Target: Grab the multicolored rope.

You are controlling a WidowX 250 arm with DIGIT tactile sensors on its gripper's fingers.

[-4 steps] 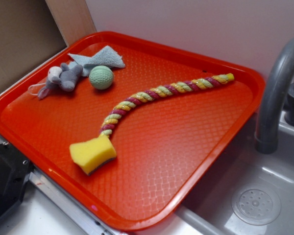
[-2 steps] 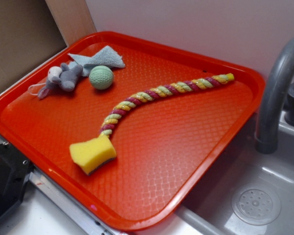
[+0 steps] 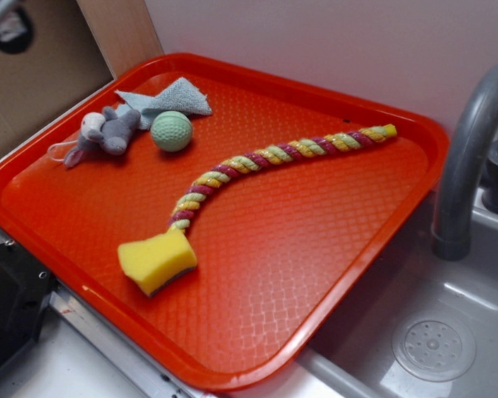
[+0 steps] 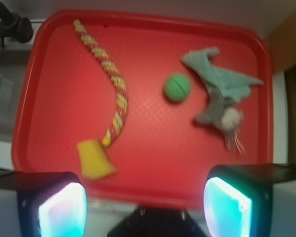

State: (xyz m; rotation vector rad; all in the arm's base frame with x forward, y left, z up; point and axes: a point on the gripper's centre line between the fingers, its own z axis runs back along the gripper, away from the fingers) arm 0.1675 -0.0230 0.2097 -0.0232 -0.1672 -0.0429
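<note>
Five things are seen on the red tray (image 3: 382, 240): the rope (image 3: 274, 156), a yellow sponge (image 3: 156, 260), a green ball (image 3: 172, 131), a grey stuffed toy (image 3: 108, 133) and a pale blue cloth (image 3: 170, 98). The rope is laid flat across the middle of the tray in a long curve, one end touching the sponge near the front edge, the other end lying close to the far right rim beside the grey faucet (image 3: 469, 157). Nothing is laid over the rope along its length. The ball is set apart from the rope, toward the back left corner, with the toy just beside it and the cloth behind both.

In the wrist view the gripper (image 4: 145, 210) is shown above the near edge of the tray, well apart from everything on it, its two fingers (image 4: 64, 210) spread wide with nothing held between them. The rope (image 4: 113, 84) is seen left of centre, the sponge (image 4: 94, 159) at its lower end, the ball (image 4: 177, 88) in the middle, and the toy (image 4: 222, 114) and cloth (image 4: 222, 76) to the right. A sink basin (image 3: 432, 332) is seen beyond the tray's right side.
</note>
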